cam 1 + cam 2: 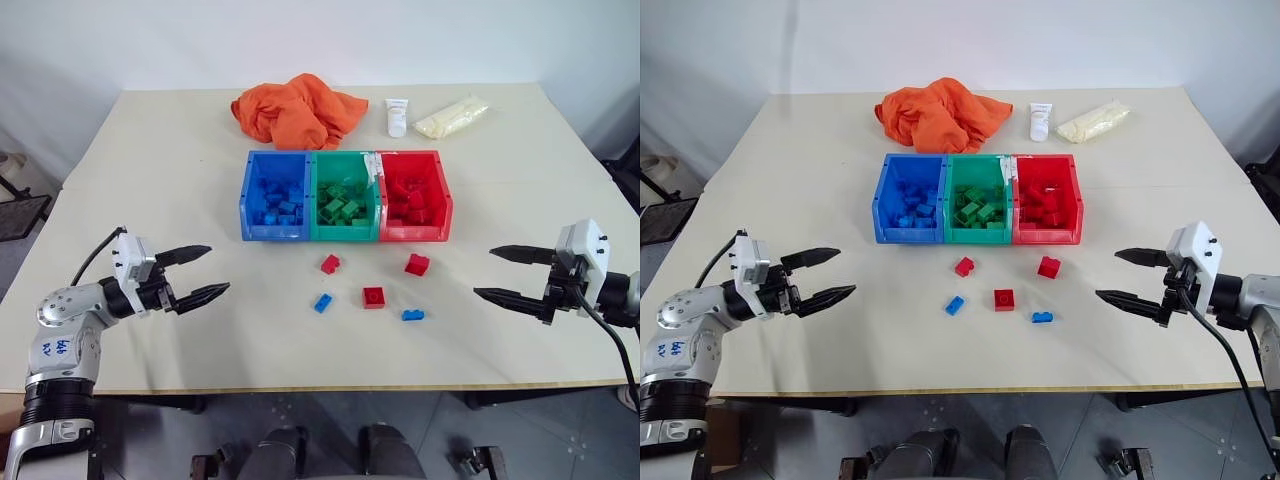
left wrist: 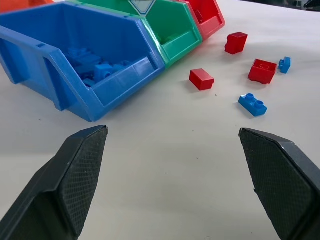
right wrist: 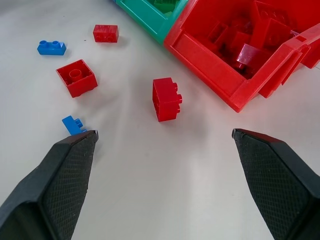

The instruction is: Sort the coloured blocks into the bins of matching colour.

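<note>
The three joined bins stand mid-table: blue point(image 1: 272, 232), green point(image 1: 345, 233) and red point(image 1: 415, 232), each holding bricks of its own colour. In front of them lie loose coloured blocks on the table: three red ones point(image 1: 330, 264) point(image 1: 417, 264) point(image 1: 373, 297) and two blue ones point(image 1: 322, 303) point(image 1: 412, 314). My left gripper point(image 1: 218, 270) hovers at the left, open and empty, pointing toward the blocks. At the right my right gripper point(image 1: 484, 272) is open and empty too, with the nearest blue block a short way off its fingertips.
An orange cloth point(image 1: 298, 110), a white tube point(image 1: 397, 117) and a pale yellow bag point(image 1: 452, 117) lie behind the bins. The table's front edge point(image 1: 330, 386) runs just below both grippers.
</note>
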`<state>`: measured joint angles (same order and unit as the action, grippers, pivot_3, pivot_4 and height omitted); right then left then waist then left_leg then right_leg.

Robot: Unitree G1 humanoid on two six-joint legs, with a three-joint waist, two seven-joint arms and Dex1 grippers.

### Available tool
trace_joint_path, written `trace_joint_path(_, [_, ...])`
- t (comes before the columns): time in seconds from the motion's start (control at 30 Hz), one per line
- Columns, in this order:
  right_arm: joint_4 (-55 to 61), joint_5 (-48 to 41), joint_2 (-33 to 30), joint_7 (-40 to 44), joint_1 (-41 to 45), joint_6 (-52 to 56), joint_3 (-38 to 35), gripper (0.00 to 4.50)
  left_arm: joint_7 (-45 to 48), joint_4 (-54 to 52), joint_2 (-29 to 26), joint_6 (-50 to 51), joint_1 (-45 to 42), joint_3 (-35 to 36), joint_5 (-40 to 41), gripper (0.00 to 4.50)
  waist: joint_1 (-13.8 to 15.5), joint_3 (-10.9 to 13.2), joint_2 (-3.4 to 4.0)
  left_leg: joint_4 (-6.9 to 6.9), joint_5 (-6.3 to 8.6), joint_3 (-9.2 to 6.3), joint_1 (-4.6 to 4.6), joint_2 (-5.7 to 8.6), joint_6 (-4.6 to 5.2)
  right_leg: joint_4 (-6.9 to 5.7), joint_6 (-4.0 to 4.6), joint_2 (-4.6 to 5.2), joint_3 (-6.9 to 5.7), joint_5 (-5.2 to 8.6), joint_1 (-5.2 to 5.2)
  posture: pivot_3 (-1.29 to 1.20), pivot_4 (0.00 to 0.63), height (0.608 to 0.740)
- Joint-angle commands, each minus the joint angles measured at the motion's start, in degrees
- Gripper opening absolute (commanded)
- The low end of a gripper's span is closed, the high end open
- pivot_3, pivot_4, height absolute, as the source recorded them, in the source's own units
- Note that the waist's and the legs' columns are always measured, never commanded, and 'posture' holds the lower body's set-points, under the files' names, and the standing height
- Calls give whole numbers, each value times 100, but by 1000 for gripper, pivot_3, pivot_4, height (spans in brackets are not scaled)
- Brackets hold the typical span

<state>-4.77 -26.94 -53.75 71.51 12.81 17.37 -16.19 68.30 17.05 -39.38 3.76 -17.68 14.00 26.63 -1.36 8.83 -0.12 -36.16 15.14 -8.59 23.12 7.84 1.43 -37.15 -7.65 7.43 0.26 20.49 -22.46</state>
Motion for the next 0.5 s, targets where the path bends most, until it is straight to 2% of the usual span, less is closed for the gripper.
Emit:
trace_joint_path(0.03, [192, -61, -98, -60, 64, -86, -204, 4500, 32, -17, -108, 32, -93, 39, 19, 4473, 1, 0, 0, 0, 0, 0, 0, 0, 0, 0, 0, 0, 0, 0, 0, 0, 150, 740])
trace_joint_path(0.27, [524, -54, -88, -287, 49, 165, -65, 4500, -284, -91, -71, 243, -285, -160, -198, 4473, 5, 0, 0, -3, 0, -1, 0, 1, 0, -11, 0, 0, 0, 0, -1, 0, 150, 740])
trace_joint_path(0.5, [789, 165, -579, -203, -1069, 220, -670, 4500, 377, -11, 2, 93, -361, -565, -174, 4473, 73, 0, 0, -4, 1, -2, 1, 4, 2, -26, 0, 2, -1, 0, -2, 0, 150, 740])
